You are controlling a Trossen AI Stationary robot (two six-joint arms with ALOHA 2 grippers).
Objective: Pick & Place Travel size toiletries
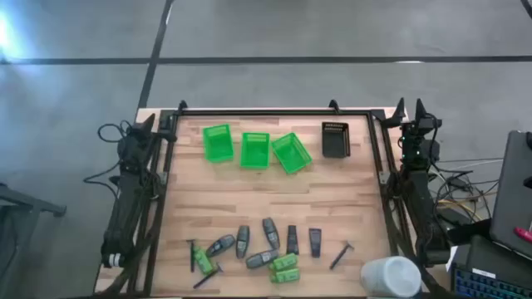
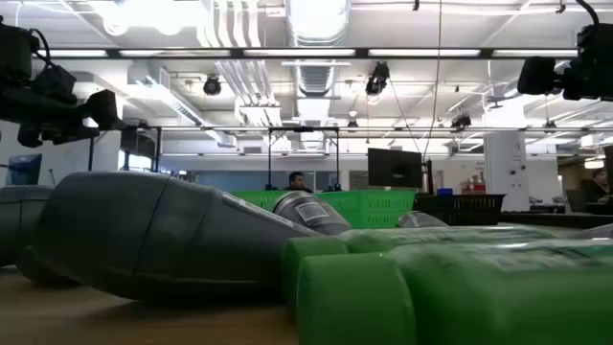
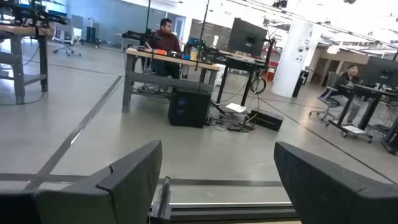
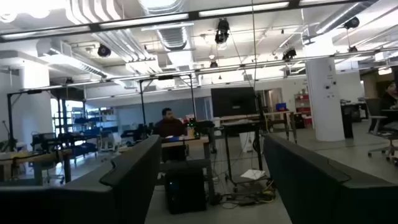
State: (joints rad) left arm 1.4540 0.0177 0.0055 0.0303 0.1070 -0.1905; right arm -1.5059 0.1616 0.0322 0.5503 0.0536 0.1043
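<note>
Toiletries (image 1: pixel 266 247) lie scattered along the near edge of the table (image 1: pixel 249 199) | three green baskets (image 1: pixel 255 150) at the far edge | left gripper (image 3: pixel 217 186) parked at the left side, fingers apart, holding nothing | right gripper (image 4: pixel 208 186) parked at the right side, also open and empty

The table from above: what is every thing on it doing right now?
Left end effector: open, parked off the table's left edge.
Right end effector: open, parked at the right edge.
Three green baskets: empty.
Black tray: beside the baskets.
Toiletries: lying scattered along the near edge.
</note>
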